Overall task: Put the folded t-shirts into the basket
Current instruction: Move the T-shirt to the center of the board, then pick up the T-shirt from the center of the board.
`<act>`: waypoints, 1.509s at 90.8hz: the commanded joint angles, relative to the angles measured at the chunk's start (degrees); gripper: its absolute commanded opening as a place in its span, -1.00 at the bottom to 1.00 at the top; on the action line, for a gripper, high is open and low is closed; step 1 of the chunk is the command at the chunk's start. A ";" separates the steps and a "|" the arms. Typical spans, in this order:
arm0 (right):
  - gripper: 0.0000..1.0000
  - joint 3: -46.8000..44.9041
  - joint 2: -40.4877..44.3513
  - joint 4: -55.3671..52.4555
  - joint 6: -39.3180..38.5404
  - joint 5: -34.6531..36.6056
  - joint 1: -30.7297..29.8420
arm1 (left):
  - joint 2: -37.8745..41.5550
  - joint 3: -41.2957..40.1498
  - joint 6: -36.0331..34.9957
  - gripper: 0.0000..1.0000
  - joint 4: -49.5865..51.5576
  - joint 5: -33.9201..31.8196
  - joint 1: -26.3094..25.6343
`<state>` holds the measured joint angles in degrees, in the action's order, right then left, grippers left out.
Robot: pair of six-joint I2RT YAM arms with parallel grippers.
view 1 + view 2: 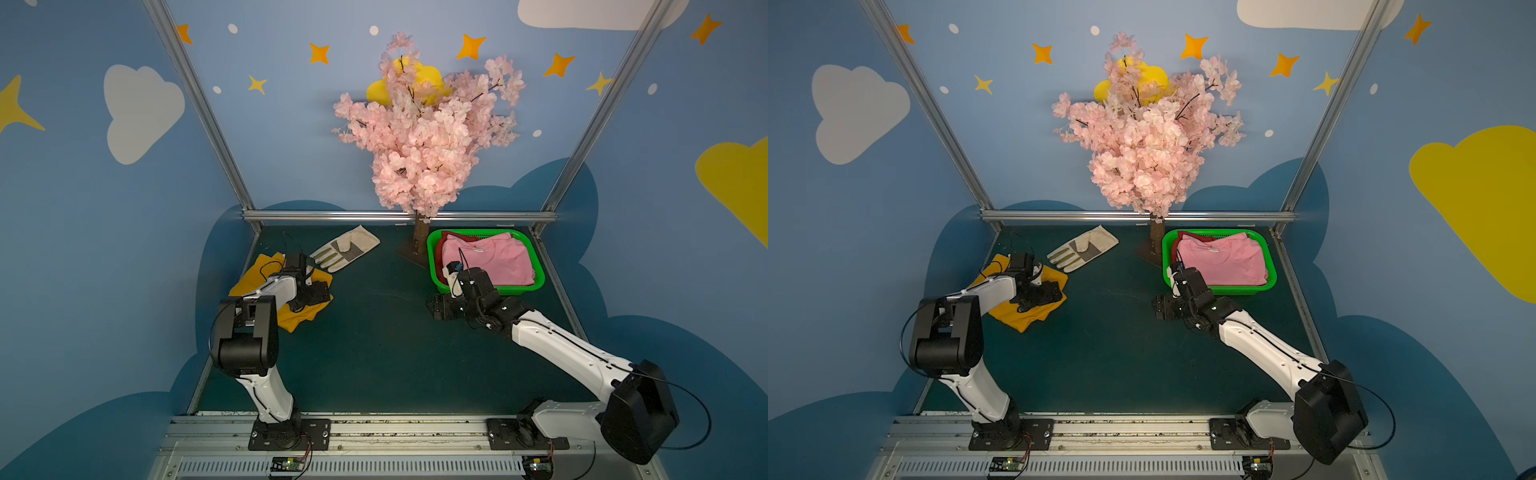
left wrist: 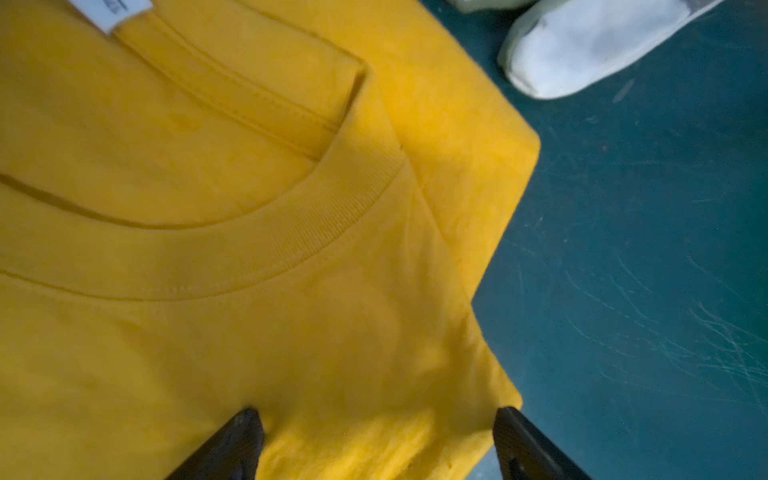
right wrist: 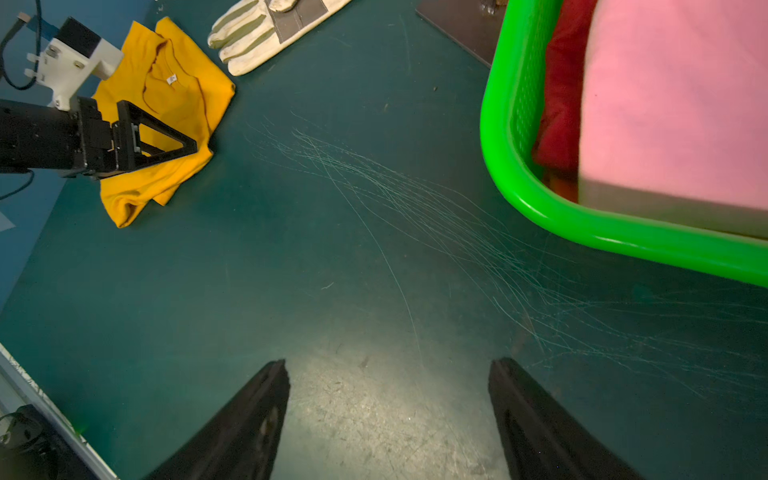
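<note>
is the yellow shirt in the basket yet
Out: the yellow shirt lies on the table, apart from the basket.

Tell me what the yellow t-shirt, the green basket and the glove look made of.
Yellow t-shirt: soft matte knit, likely cotton; ribbed collar and stitched seams show.
Basket: glossy moulded plastic; bright highlights on the rim, perforated wall.
Glove: off-white matte cloth, perhaps canvas, with grey patches; whether those are leather or fabric is unclear.

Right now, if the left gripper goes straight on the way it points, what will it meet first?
The mustard yellow t-shirt: the open left gripper points at its edge near a corner, with cloth directly ahead. The gap to the cloth is unclear.
</note>
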<state>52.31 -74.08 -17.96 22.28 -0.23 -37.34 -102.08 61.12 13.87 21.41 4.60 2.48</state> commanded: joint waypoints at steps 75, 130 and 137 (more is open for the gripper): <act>0.64 -12.95 12.29 -2.24 3.65 1.93 14.13 | 7.27 -10.56 28.83 0.72 -22.20 11.74 -48.41; 0.48 -8.72 -10.00 8.51 9.62 -3.83 -0.65 | 11.56 -8.49 1.74 0.75 -9.09 13.17 -12.53; 0.43 -8.33 -12.58 9.41 10.02 -3.96 -1.47 | 7.65 -4.85 -0.45 0.75 -6.09 15.11 -10.98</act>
<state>42.02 -83.94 -11.53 31.14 -4.14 -37.67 -90.30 51.53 19.62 10.68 14.39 -10.11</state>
